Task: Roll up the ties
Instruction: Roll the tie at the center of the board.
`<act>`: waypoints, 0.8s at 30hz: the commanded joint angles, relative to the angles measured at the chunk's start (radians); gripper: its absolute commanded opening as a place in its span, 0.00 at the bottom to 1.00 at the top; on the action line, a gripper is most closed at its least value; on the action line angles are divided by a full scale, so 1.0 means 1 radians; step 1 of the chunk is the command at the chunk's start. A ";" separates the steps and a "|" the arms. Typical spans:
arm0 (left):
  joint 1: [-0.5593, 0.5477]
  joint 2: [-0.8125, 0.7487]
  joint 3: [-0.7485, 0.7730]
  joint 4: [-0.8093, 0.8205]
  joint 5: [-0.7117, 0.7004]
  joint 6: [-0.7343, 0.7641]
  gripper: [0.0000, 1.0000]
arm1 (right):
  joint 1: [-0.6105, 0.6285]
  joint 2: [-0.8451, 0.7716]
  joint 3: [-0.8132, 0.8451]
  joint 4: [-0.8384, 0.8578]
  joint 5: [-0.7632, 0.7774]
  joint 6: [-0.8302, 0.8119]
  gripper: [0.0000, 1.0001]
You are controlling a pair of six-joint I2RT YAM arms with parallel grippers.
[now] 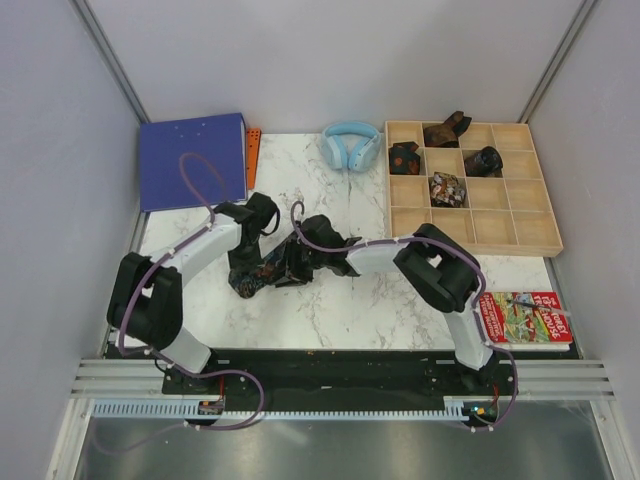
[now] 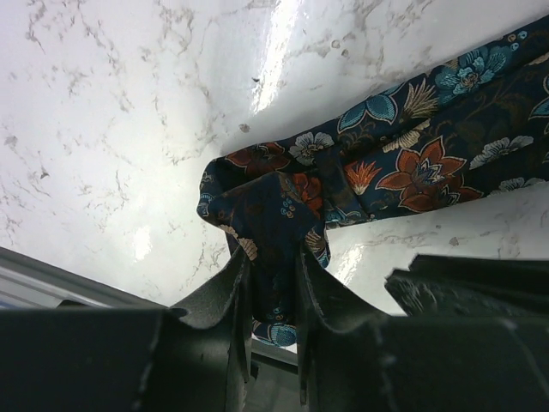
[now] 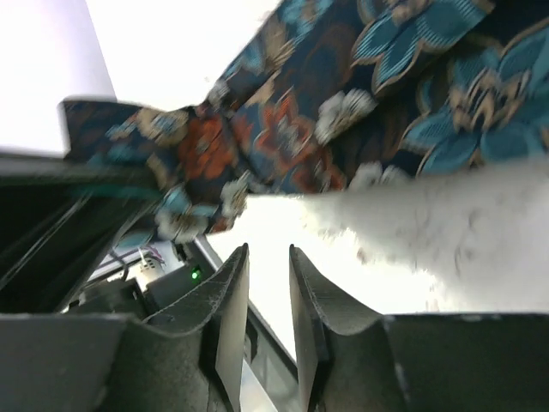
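A dark navy floral tie (image 1: 268, 268) lies crumpled in the middle of the marble table. My left gripper (image 1: 252, 240) is shut on one end of it. In the left wrist view the tie (image 2: 412, 163) runs off to the right, and a fold of it is pinched in the gripper (image 2: 273, 262). My right gripper (image 1: 302, 250) is at the tie's right side. In the right wrist view the gripper (image 3: 268, 253) is narrowly open with nothing between the fingers, and the tie (image 3: 343, 103) hangs just beyond the tips. Several rolled ties (image 1: 447, 188) sit in compartments of the wooden box (image 1: 520, 210).
Light-blue headphones (image 1: 350, 145) lie at the back centre, left of the box. A blue binder (image 1: 192, 160) and an orange piece (image 1: 252, 155) are at the back left. A colourful book (image 1: 525, 318) lies at the front right by the right arm's base.
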 commanded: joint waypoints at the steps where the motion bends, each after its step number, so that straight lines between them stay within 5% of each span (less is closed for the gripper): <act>1: -0.011 0.060 0.070 -0.034 -0.068 0.015 0.15 | -0.002 -0.116 -0.050 -0.014 0.013 -0.063 0.34; 13: -0.093 0.233 0.231 -0.099 -0.072 -0.050 0.48 | -0.025 -0.237 -0.231 -0.021 0.041 -0.101 0.34; 24: -0.106 0.213 0.322 -0.103 -0.004 -0.044 0.62 | -0.029 -0.329 -0.239 -0.096 0.087 -0.141 0.34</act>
